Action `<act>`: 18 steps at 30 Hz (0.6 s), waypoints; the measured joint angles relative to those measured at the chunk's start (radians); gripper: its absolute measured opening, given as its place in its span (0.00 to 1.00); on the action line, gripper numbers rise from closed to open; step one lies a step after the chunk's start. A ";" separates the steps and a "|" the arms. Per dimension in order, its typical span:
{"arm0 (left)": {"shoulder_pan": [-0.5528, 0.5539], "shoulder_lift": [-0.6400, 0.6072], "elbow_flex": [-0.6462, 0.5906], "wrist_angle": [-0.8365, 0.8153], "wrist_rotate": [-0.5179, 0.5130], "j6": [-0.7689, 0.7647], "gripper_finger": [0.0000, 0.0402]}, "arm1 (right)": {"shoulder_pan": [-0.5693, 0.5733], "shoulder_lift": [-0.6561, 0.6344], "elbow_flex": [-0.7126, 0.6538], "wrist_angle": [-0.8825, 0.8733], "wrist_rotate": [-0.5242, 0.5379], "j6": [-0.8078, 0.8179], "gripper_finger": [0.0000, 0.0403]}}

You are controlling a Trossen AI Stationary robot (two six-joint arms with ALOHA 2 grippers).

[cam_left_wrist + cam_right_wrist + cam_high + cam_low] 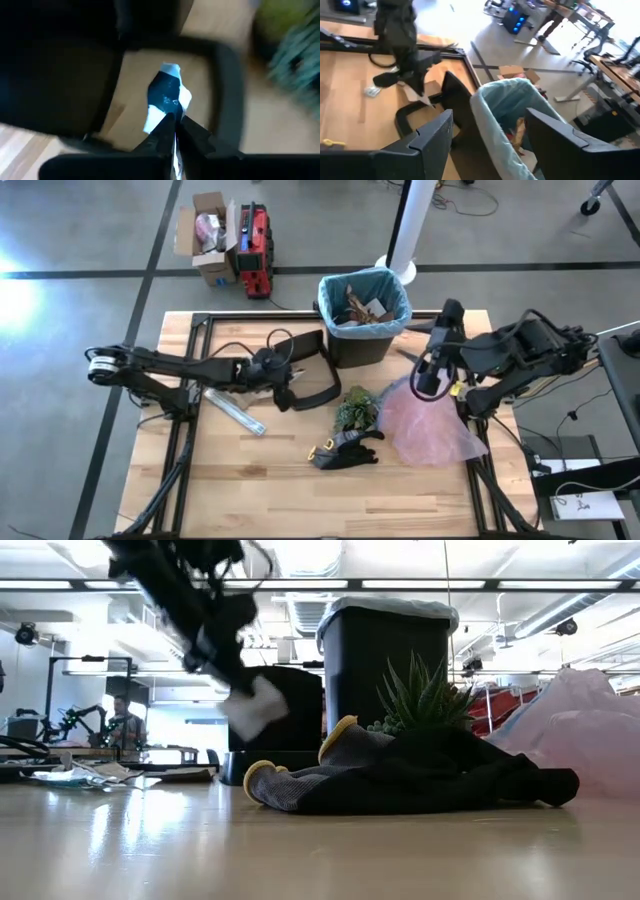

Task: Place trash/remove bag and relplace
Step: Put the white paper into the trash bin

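Note:
The black bin (362,340) stands at the table's far middle, lined with the teal-blue bag (392,292), with brown and white trash (360,308) inside. My left gripper (284,391) is left of the bin, over a black lid frame (312,372), and is shut on a white scrap of trash (169,95). That scrap also shows in the low view (255,707). My right gripper (495,142) hangs open high up, right of the bin, with nothing between its fingers. My left gripper pinches the white scrap by one end (171,116) between its two shut fingertips. The fingers slant down from the table's left side. The scrap hangs below them (255,707), lifted clear of the table.
A green plant tuft (355,408) and a black-and-yellow glove (345,450) lie near the table's middle. A pink plastic bag (430,425) is spread at the right. A clear wrapper (236,412) lies under the left arm. Boxes (210,235) stand on the floor beyond.

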 joint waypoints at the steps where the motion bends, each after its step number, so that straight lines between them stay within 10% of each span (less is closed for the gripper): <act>1: -0.009 -0.009 0.020 0.001 0.001 -0.014 0.01 | 0.000 0.003 0.000 0.000 -0.003 -0.004 0.57; 18: -0.091 -0.110 0.203 0.019 -0.104 -0.309 0.00 | -0.013 0.159 0.000 0.355 0.005 -0.315 0.51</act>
